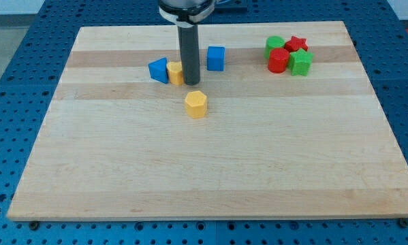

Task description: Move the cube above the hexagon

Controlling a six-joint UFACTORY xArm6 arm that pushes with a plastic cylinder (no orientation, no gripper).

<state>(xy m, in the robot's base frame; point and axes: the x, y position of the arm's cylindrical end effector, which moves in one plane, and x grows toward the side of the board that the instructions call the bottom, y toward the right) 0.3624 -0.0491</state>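
Wooden board [210,170]: my tip [191,84] just above yellow hexagon [196,104]; blue cube [216,58] up-right; no pincer fitted.

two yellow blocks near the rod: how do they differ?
Shape: the yellow hexagon shows a clear six-sided top; the other yellow block is partly hidden, its shape unclear.
Visibility: the hexagon is in full view; the other block sits partly behind the rod.
Neighbours: the hexagon stands alone, just below my tip; the other block is close beside the blue triangular block.
Shared: same yellow, similar size.
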